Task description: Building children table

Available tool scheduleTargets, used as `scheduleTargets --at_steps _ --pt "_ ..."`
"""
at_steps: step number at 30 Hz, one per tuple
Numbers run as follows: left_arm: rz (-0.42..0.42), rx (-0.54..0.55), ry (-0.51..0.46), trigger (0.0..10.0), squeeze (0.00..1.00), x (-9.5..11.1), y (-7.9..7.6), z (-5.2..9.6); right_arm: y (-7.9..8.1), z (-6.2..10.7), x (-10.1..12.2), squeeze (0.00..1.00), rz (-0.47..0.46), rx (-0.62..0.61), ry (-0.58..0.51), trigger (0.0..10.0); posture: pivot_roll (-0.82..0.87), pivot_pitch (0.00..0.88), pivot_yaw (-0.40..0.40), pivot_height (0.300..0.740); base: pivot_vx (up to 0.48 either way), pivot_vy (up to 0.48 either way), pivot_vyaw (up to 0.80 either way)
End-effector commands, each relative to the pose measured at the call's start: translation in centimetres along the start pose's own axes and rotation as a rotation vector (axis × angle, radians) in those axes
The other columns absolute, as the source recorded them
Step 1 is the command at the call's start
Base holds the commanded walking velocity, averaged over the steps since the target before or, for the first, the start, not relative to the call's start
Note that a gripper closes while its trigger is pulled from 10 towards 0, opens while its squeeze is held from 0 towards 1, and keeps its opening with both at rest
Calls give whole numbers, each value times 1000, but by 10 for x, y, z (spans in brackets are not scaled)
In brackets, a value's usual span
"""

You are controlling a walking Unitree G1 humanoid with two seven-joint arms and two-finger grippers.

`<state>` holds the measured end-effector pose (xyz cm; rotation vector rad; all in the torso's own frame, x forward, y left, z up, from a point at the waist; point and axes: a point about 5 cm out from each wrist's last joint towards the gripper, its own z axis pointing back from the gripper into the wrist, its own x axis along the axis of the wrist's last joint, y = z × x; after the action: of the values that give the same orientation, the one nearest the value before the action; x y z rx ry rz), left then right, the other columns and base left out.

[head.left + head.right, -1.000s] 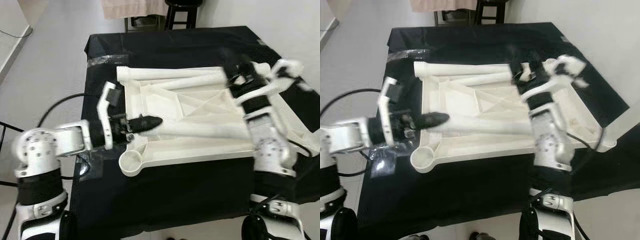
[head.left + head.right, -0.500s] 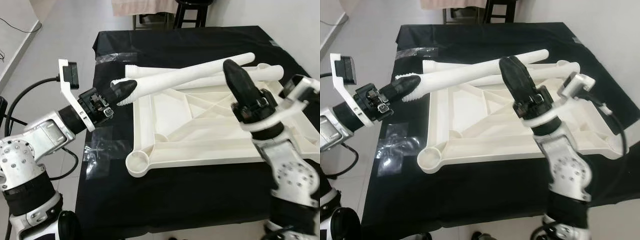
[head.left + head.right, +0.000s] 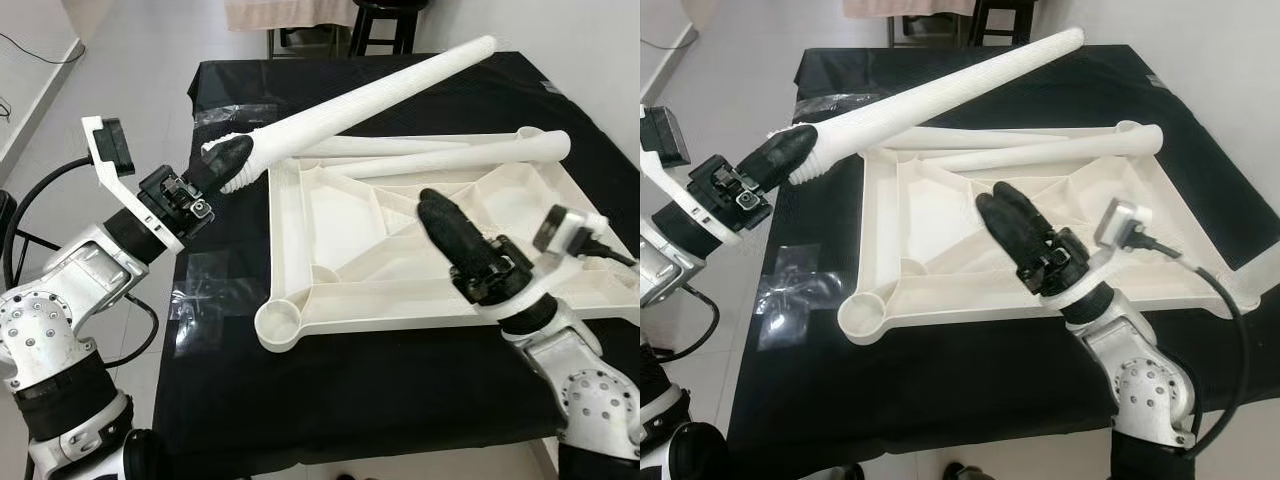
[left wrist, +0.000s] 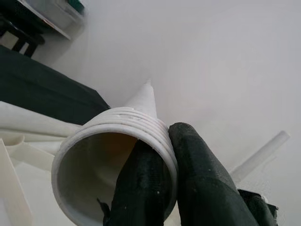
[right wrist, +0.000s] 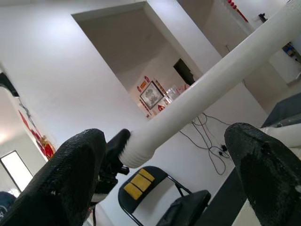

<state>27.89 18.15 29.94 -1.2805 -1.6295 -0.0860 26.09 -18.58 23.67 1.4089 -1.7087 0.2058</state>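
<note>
Left eye view. Left end effector (image 3: 232,158) clamped on the threaded end of a long white table leg (image 3: 370,85); one finger looks to sit inside the bore, one outside. Leg is lifted off the upturned white tabletop (image 3: 400,250), which lies on the black-draped counter (image 3: 330,390). Leg's long axis runs diagonally, threaded end low at the robot's left, far end high toward the far right of the counter. Two more legs (image 3: 450,150) lie along the tabletop's far edge. Corner socket (image 3: 281,323) at the near left is empty.

Right eye view. Right end effector (image 3: 1008,222) hovers over the middle of the tabletop, fingers parted, holding nothing.

Left wrist view. Threaded rim of the leg (image 4: 117,141) pinched between the two black fingers (image 4: 202,174), confirming the rim grip.

Right wrist view. Fingers (image 5: 70,174) spread wide; the raised leg (image 5: 216,80) crosses well beyond them, apart.

Judgement: step in hand is bringing the leg to a socket. Doing it well likely means the free end effector taking the shaft midway to steady it, then swinging the leg upright, threads down, square over the socket before turning, since a rim pinch alone gives poor control of the far end.
</note>
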Motion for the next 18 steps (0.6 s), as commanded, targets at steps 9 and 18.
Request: scheduleTargets --at_steps 9,18 --pt "72 -101 8 0 0 -20 -10 2 -22 -23 -24 0 28 -174 64 10000 27 186 -72 740 0 0 0" --pt "79 -157 47 0 0 -30 -16 4 -10 -44 -41 0 -45 -67 95 10000 33 185 -75 740 0 0 0"
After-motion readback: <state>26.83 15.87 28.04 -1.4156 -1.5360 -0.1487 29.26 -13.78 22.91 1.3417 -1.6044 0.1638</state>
